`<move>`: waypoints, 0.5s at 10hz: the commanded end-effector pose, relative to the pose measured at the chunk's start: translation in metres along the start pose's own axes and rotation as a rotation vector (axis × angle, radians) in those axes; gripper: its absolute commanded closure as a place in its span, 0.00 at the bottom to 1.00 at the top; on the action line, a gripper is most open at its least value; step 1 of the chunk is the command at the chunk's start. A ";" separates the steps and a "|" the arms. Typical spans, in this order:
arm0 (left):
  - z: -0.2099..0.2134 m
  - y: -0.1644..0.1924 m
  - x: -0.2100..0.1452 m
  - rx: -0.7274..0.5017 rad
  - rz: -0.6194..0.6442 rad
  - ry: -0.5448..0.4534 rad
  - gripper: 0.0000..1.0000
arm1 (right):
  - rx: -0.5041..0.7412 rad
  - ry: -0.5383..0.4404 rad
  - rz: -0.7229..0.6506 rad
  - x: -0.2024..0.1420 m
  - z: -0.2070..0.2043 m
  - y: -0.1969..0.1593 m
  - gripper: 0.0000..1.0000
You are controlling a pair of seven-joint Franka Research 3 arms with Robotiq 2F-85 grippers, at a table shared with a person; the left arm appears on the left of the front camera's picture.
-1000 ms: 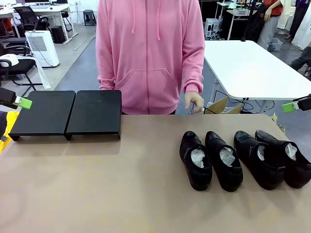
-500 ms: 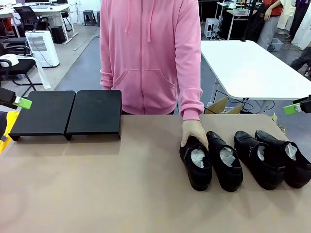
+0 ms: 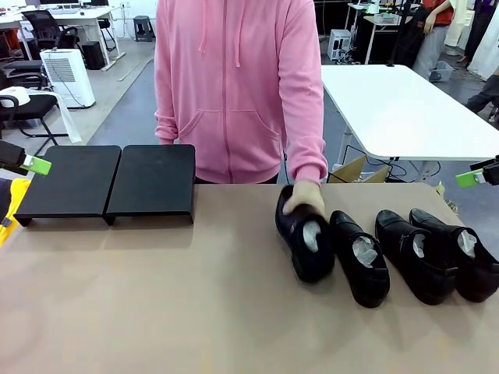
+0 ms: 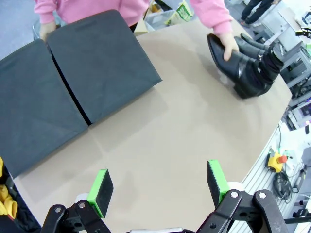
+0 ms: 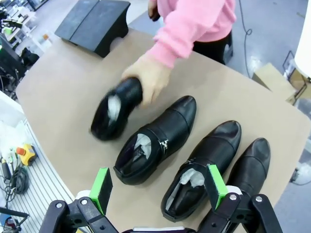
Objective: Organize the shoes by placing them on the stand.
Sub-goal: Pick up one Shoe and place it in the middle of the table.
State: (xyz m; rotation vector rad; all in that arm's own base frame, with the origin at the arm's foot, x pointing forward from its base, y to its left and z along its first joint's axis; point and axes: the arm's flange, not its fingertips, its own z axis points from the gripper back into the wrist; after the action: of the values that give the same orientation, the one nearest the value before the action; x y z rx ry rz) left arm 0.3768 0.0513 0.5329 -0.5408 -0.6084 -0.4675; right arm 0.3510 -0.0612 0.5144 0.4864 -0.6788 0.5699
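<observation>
On the right half of the tabletop [image 3: 195, 312], the person's hand [image 3: 300, 201] closes over the toe end of the leftmost shoe [image 3: 308, 249]. This shoe is tilted and is blurred in the right wrist view, with its paper-stuffed opening facing the robot's side. Whether its sole is clear of the tabletop cannot be told. The three remaining shoes [image 3: 421, 257] lie in a row just beside it, toes toward the person. The stand [image 3: 109, 183], two matte black panels set edge to edge, sits at the far left of the tabletop. It is well apart from the shoes and has nothing on it.

Step in hand, as judged: pick-up of the first shoe. None of the four is on the stand yet, so the task is at its start. The next move calls for a carry across the tabletop to the stand and a level set-down on one panel, leaving room for the other three. A grip at the toe alone lets the heel swing, so the glossy shoe may slip or land askew.

Hand pose: the pink sleeve [image 3: 306, 117] reaches forward and down from the far edge, with the palm over the toe cap and gripping its sides.

Left arm's jaws: spread wide, green pads [image 4: 101, 191] holding nothing, held above the tabletop on the robot's side of the stand.

Right arm's jaws: spread wide and empty, held above the row of shoes and touching none.
</observation>
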 end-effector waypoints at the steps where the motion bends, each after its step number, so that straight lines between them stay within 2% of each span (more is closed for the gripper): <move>1: 0.000 0.002 0.001 -0.019 -0.016 -0.013 0.00 | 0.024 0.013 0.013 0.003 0.001 0.000 0.00; 2: 0.000 0.002 0.001 -0.019 -0.016 -0.013 0.00 | 0.028 0.073 0.022 0.003 0.000 0.002 0.00; 3: 0.000 0.002 0.001 -0.019 -0.016 -0.013 0.00 | 0.020 0.065 0.048 0.003 0.000 0.004 0.06; 5: 0.000 0.002 0.001 -0.019 -0.016 -0.013 0.00 | -0.023 0.037 0.047 0.006 0.001 0.007 0.45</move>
State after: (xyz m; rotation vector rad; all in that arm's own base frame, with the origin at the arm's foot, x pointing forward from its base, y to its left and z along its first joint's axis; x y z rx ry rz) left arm 0.3770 0.0514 0.5327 -0.5402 -0.6082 -0.4691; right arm 0.3483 -0.0510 0.5152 0.4616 -0.6289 0.6066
